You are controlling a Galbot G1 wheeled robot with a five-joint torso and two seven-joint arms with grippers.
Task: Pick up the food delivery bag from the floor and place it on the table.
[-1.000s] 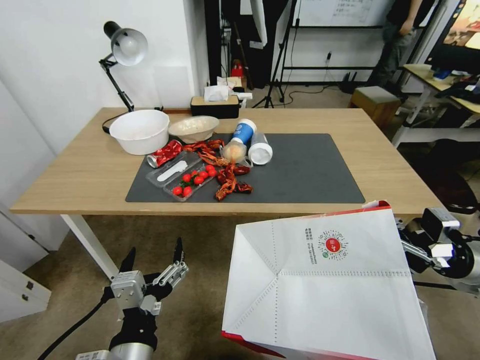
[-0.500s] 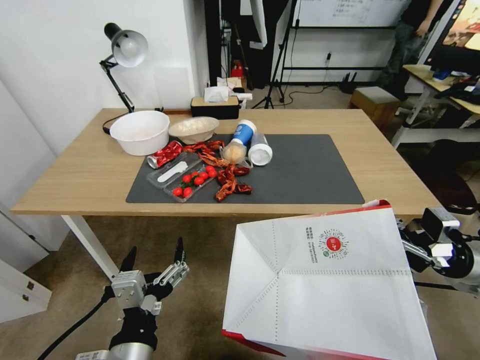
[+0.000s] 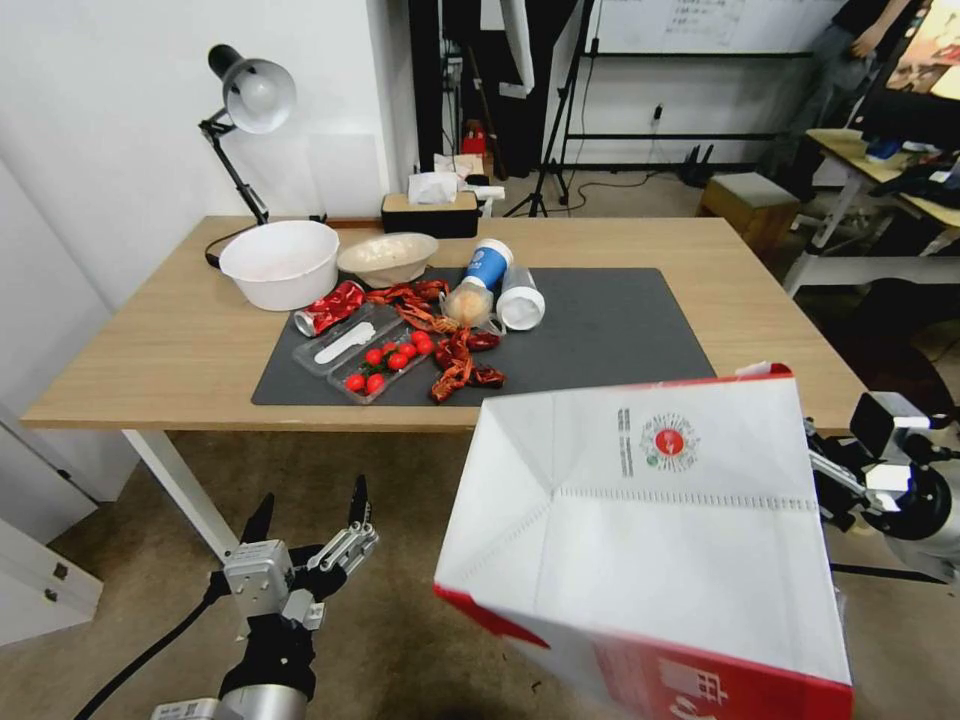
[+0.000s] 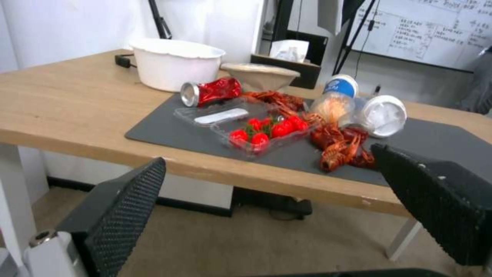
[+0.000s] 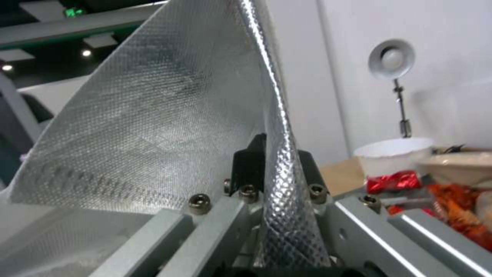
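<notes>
The worn brownish-grey carpeted floor (image 3: 400, 560) spreads under a big rectangular light-wood bench (image 3: 180, 340) on white legs, which carries a dark grey mat (image 3: 610, 340). Off the floor, in front of the bench's near right edge and partly overlapping it in the head view, hangs the large white paper food delivery bag (image 3: 640, 530) with red side panels and a small round red logo, tilted so its creased white side faces the camera. The right claw (image 3: 835, 480) sits at the bag's right side; in the right wrist view its dark fingers (image 5: 251, 161) are pinched together on a fold of the bag's silver foil lining (image 5: 284, 184). The left claw (image 3: 310, 515) hovers at about the height of the bench top, short of the bench's near edge, its two black textured fingers (image 4: 123, 215) spread wide apart with nothing between them. On the bench's left part stand a round white plastic bowl (image 3: 280, 262) and a shallower beige bowl (image 3: 388, 256), with a crushed red can (image 3: 330, 307), a clear tray of red cherry tomatoes (image 3: 385, 362), red crayfish shells (image 3: 455, 365) and tipped cups (image 3: 500, 285) scattered on the mat
</notes>
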